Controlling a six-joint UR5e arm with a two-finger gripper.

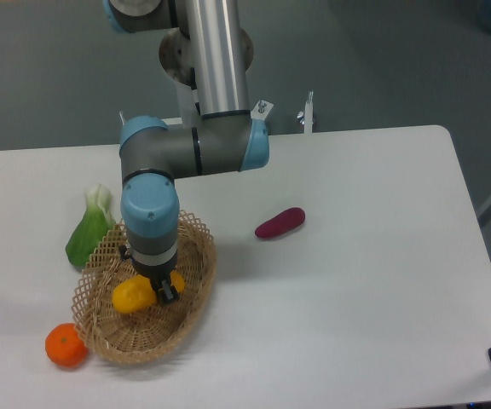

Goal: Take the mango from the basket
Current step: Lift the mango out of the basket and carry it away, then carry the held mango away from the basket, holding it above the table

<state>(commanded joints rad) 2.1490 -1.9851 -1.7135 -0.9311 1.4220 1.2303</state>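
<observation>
While claw pinches mango end inside basket, lower left: smooth fruit may slip, off-centre grip.

one fixed camera looks down from high at the near side, facing the far edge of the white table, mid-distance.

The mango lies in the basket, under the claw.
</observation>
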